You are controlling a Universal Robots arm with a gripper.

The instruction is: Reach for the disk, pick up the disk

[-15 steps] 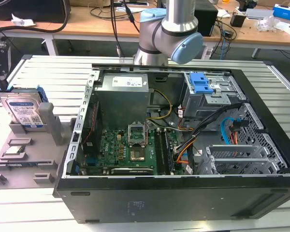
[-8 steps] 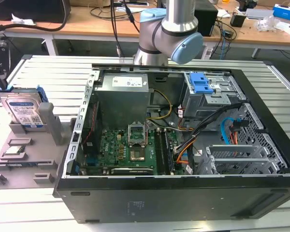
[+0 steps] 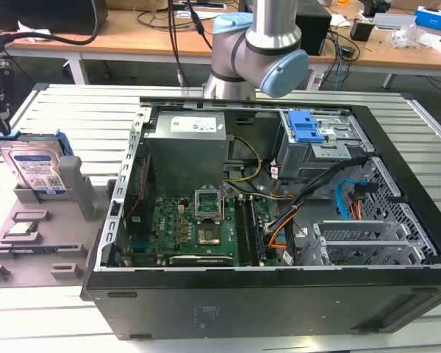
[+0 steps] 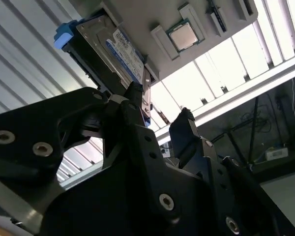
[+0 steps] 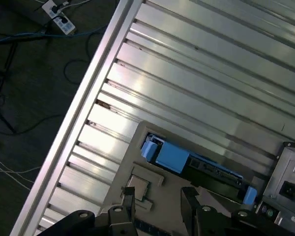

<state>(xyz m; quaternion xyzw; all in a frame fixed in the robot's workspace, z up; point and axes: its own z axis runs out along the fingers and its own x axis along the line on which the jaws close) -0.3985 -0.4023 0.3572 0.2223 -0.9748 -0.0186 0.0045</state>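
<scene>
Standing on its edge in a grey holder [image 3: 72, 184] on the exterior view's left side of the slatted metal tabletop [image 3: 81, 110], the disk [image 3: 33, 170] leans back a little, its labelled face turned toward that camera. It is close beside the open computer case [image 3: 279, 294] that takes up the middle. The hand [image 5: 158, 197] hangs over the holder with its two black fingers [image 5: 189, 206] spread and nothing between them; both wrist views show an open gap. From the hand, the disk lies just beyond the fingertips, not between them and not touched. In the first wrist view its top edge, with blue rails at both ends, runs across in front of the hand, roughly in line with the gap from one finger to the other. To my eye that sets the fingers along the disk's length rather than across its thin body. A small square processor chip [image 4: 183, 35] sits in a recess of the same holder, near the disk and close by one finger in the first wrist view. The holder's upright posts stand right against the disk's face and look the likeliest thing to crowd a grip. A corner of the case is near the disk's far end, and past the tabletop's edge cables trail over the floor [image 5: 19, 98].
</scene>
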